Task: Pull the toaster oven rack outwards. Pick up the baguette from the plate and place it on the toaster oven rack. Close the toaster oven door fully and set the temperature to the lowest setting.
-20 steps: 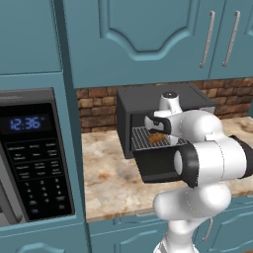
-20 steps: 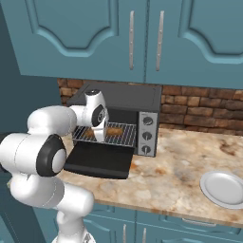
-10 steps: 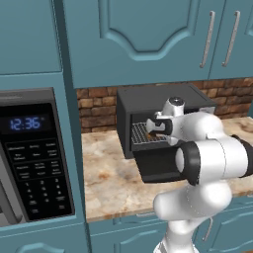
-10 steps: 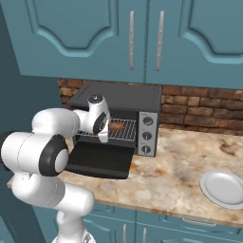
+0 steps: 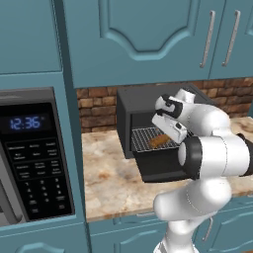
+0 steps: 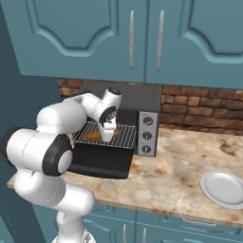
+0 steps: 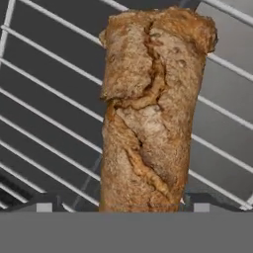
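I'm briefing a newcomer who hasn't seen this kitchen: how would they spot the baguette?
Find the dark toaster oven against the brick wall, door folded down. On its pulled-out rack lies the baguette, a short golden-brown cracked loaf, the only food there.

the baguette (image 7: 150, 113) has a rough, cracked, matt brown crust. the rack (image 7: 49, 118) under it is thin, shiny silver wire. the counter (image 6: 185, 166) looks like smooth, mottled beige stone, the plate (image 6: 225, 189) glossy white.
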Available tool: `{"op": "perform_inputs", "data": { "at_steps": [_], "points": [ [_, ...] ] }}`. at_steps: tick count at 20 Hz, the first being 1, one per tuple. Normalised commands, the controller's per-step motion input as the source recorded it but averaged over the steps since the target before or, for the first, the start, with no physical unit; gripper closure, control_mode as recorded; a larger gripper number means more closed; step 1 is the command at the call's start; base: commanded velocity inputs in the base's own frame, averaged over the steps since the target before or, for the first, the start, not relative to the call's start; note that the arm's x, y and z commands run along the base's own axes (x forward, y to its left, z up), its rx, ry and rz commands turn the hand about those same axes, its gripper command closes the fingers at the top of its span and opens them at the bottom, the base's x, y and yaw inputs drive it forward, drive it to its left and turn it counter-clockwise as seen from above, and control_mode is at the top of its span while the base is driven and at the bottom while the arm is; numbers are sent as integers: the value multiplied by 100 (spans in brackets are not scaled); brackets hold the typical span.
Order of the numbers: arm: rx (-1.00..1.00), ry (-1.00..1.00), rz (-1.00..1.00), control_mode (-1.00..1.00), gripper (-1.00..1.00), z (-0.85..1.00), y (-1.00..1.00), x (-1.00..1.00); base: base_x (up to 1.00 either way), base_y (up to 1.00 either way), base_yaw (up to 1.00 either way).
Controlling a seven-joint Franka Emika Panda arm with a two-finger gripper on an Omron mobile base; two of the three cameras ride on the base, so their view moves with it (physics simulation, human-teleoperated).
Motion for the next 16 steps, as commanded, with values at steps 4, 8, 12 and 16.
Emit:
{"op": "perform_inputs", "data": {
  "at_steps": [4, 8, 12, 16],
  "points": [
    [22, -98, -12, -100, -100, -4, -4, -58, 0, 0, 0],
    [25, -100, -17, -100, -100, -6, 0, -45, 0, 0, 0],
    [34, -100, -14, -100, -100, 0, 0, -42, 0, 0, 0],
    [38, -100, -11, -100, -100, 0, 0, -47, 0, 0, 0]
  ]
}}
